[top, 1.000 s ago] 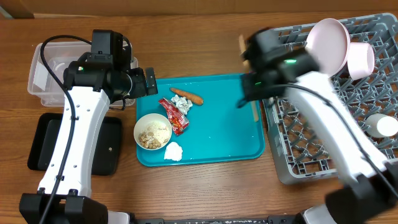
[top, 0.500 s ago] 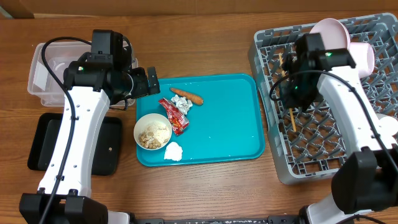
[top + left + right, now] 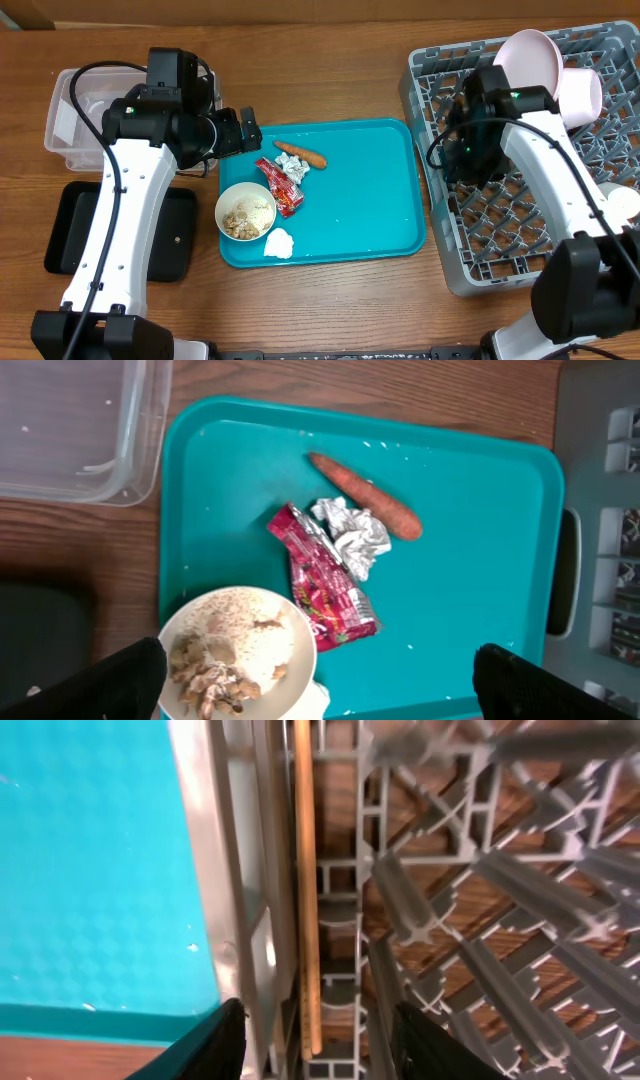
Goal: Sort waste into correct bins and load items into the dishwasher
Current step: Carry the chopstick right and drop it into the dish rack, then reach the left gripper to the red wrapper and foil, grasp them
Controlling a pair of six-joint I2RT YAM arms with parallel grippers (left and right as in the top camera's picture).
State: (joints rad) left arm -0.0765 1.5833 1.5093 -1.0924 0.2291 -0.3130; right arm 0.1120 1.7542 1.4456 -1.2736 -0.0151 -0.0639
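Note:
My right gripper (image 3: 318,1025) hangs open low inside the grey dish rack (image 3: 480,870), by its left wall. A wooden chopstick (image 3: 305,890) lies along that wall between the spread jaws, touching neither finger. My left gripper (image 3: 325,685) stands wide open above the teal tray (image 3: 480,560), holding nothing. Under it are the white bowl (image 3: 235,650) of beige leftovers, the red wrapper (image 3: 325,585), a crumpled silvery-white scrap (image 3: 350,535) and the carrot stick (image 3: 365,508). Overhead, the pink plate (image 3: 530,65) and a cup (image 3: 583,95) stand in the rack (image 3: 520,230).
The clear tub (image 3: 75,120) sits at the far left, with the black tray (image 3: 70,230) in front of it. A white paper scrap (image 3: 279,243) lies by the bowl (image 3: 245,212). Another white item (image 3: 620,203) sits at the rack's right edge.
My right arm swung from the tray's right edge over the rack with the chopstick, lowered it by the left wall and opened its jaws. The left arm has just begun to move.

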